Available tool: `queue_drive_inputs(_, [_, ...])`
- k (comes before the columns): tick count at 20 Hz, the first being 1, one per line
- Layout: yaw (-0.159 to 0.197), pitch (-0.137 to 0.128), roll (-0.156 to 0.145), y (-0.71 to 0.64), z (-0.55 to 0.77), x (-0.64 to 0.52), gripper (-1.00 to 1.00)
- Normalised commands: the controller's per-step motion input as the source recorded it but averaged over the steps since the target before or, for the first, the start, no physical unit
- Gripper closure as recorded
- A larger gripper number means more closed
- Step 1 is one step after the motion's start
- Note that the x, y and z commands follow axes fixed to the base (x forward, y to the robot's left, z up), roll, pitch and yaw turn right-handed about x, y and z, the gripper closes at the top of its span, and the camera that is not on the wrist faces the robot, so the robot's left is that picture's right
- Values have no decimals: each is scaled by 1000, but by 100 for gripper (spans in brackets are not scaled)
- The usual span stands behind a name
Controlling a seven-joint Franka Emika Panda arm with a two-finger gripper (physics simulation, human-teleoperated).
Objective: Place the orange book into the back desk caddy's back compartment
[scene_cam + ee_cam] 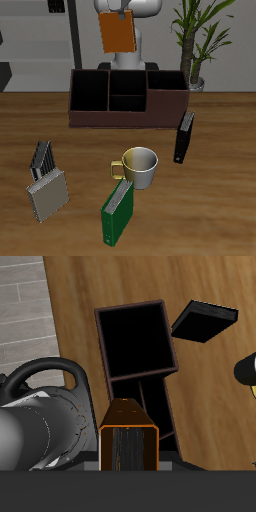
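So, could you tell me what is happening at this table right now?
The Franka arm's gripper holds the slim orange hardcover book in the air, above and behind the wide reddish-brown wooden desk caddy. The book has not gone into any compartment yet. A pale mug, a green book and a black book stand untouched nearer the table's front edge.

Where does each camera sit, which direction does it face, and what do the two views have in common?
Exterior view: in front of the table and above it, facing back toward the robot's base; it shows the arm and the gripper holding the orange book above the back desk caddy.
Wrist view: on the gripper, looking down past the orange book into the back desk caddy; part of the robot's grey body shows.
Shared: orange book, caddy, black book, mug.
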Motion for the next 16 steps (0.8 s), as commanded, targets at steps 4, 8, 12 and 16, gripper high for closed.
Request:
queue_drive_inputs(4, [123, -36, 37, 116, 35, 68, 100])
queue_drive_inputs(8, [72, -22, 27, 31, 29, 60, 100])
queue_drive_inputs(12, [42, 2, 19, 10, -93, 41, 100])
queue_drive_inputs(16, [91, 7, 25, 15, -135, 75, 100])
